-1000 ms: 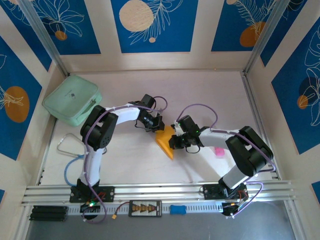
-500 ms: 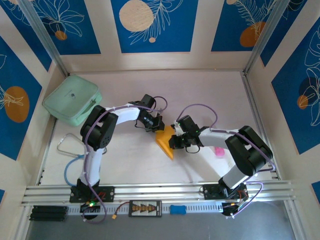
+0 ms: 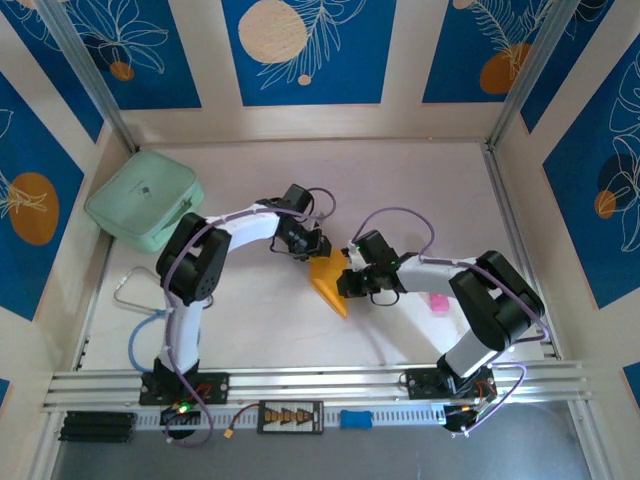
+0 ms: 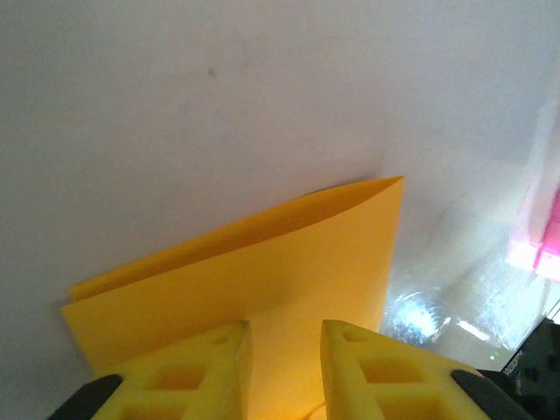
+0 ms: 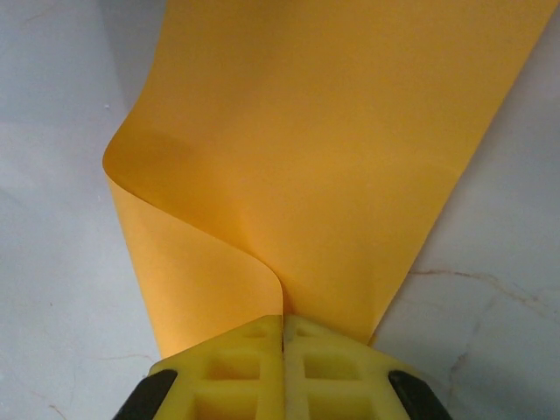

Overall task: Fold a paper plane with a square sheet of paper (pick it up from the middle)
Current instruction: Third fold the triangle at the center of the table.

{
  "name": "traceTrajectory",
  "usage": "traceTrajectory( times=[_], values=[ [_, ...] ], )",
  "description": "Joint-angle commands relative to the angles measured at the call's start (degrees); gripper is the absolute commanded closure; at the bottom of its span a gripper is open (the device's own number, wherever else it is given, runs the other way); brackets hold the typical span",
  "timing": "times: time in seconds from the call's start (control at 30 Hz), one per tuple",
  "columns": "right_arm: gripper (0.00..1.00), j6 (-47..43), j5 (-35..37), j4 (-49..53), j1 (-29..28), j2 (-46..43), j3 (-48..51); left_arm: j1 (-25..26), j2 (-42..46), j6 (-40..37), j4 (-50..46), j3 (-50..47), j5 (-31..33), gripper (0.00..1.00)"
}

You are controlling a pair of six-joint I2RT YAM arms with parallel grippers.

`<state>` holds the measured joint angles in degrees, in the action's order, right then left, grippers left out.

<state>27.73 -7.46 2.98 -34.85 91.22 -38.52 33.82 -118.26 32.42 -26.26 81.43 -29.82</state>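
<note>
Top external view: the folded sheet of paper (image 3: pixel 330 283) lies on the bench (image 3: pixel 420 180) between my two arms, near the middle.
Just changed: my left hand (image 3: pixel 312 250) was closed a second ago. It has now loosened and its arm has eased slightly toward the far side.
Left hand now: on the left wrist camera its fingers (image 4: pixel 206 372) stand apart with a gap between them. Orange paper shows through the gap, so I see no pinch there.
Right hand: my right hand (image 3: pixel 346 285) is pressed together on the sheet's right-hand edge. Its wrist camera shows the pads closed on a raised, curling lip of paper.
What it means: I judge that the left side has let go of a finished fold while the right hand anchors the sheet. The plane is only partly formed and further creases are still to come.
Pointing: the narrow tip aims at the near edge, toward the arm bases and slightly right. The broad end sits by the left hand.
Long axis: it runs far to near, tilted a little rightward.
Nearby: a small pink object (image 3: pixel 438 302) rests apart, to the right.
</note>
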Motion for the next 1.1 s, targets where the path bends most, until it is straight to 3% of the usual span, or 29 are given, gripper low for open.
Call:
traceTrajectory(
  times=[0.0,0.17,0.33,0.5,0.67,1.07],
  values=[
    [1.0,0.3,1.0,1.2,-0.1,1.3,-0.3,0.0,6.2,0.2,-0.3,-2.4,3.8,0.71],
    [1.0,0.3,0.9,1.1,0.0,1.3,-0.2,-0.1,11.3,3.4,3.7,-8.7,3.9,0.8],
    [1.0,0.3,0.8,1.1,0.1,1.2,0.0,0.0,16.1,8.2,12.3,-17.0,-1.1,0.91],
    [1.0,0.4,0.6,1.0,0.3,1.1,0.0,1.1,19.3,17.8,28.9,-27.7,-7.5,0.98],
    [1.0,0.6,0.6,1.0,0.3,1.1,0.1,3.2,20.2,25.2,41.2,-35.2,-7.8,0.99],
    [1.0,0.6,0.6,1.1,0.4,0.9,0.1,5.1,16.8,27.0,41.9,-34.8,-7.5,1.0]
  ],
)
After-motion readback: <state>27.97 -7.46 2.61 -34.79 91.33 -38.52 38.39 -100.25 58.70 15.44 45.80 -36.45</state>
